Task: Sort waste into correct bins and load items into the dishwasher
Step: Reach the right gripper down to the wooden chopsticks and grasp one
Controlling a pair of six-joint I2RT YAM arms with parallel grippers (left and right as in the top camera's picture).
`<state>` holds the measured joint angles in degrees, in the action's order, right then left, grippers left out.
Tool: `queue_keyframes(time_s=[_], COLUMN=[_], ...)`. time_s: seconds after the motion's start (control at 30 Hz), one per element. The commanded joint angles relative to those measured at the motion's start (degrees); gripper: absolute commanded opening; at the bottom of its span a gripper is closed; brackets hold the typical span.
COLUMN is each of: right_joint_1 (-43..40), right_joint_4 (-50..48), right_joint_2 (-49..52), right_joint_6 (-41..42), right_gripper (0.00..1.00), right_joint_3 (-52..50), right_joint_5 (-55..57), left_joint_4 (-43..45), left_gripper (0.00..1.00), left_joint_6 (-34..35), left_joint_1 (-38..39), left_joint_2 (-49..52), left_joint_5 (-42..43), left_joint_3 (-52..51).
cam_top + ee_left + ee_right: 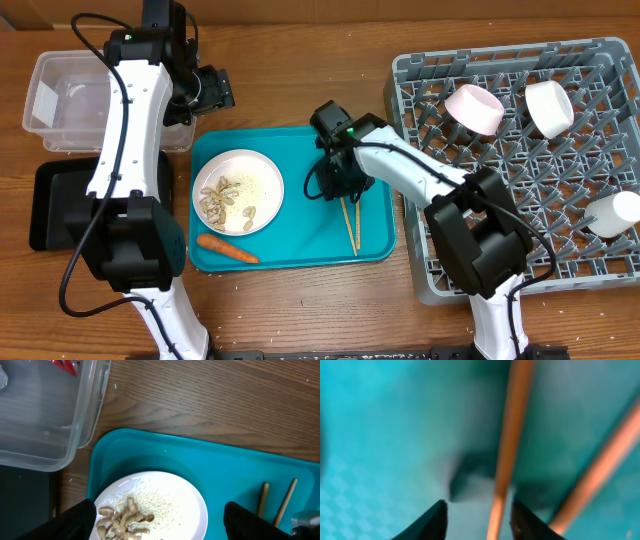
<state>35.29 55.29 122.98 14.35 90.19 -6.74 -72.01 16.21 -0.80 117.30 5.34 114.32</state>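
The teal tray (300, 150), faintly checkered up close, carries a white plate (262, 182) with beige scraps (215, 202), an orange carrot (227, 247) and tan chopsticks (351, 225). The grey lattice rack (520, 165) holds a pink bowl (473, 108), a white bowl (548, 108) and a white cup (612, 214). On the left sit a clear tub (70, 110) and a black tray (55, 210). The table (300, 80) is brown wood grain.

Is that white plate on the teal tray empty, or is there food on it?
Not empty. The plate holds beige scraps and scattered white crumbs.
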Motion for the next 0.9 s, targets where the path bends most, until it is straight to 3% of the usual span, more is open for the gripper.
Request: queue_keyframes(time_s=[0.0, 0.1, 0.3, 0.47, 0.57, 0.87], right_joint_1=[0.2, 0.2, 0.2, 0.2, 0.2, -1.7], right_joint_4=[0.8, 1.0, 1.0, 0.9, 0.9, 3.5], right_joint_2=[0.7, 0.7, 0.7, 0.7, 0.6, -5.7], right_joint_6=[4.0, 4.0, 3.9, 3.8, 3.6, 0.2], right_gripper=[0.37, 0.26, 0.15, 0.13, 0.04, 0.04], right_joint_3=[-0.2, -0.2, -0.2, -0.2, 0.0, 6.3], right_joint_5=[2.2, 2.1, 2.1, 2.1, 2.0, 2.9], left_joint_4=[0.0, 0.0, 0.0, 0.0, 0.0, 0.0], left_gripper=[0.84, 0.83, 0.84, 0.84, 0.84, 0.84], left_joint_6=[0.5, 0.5, 0.5, 0.5, 0.5, 0.5], left_joint_1=[-0.3, -0.3, -0.3, -0.3, -0.3, -0.3], left_joint_2=[-0.1, -0.1, -0.1, -0.1, -0.1, -0.1], left_joint_5=[0.5, 0.5, 0.5, 0.5, 0.5, 0.5], left_joint_3=[0.6, 0.6, 0.6, 0.6, 0.6, 0.6])
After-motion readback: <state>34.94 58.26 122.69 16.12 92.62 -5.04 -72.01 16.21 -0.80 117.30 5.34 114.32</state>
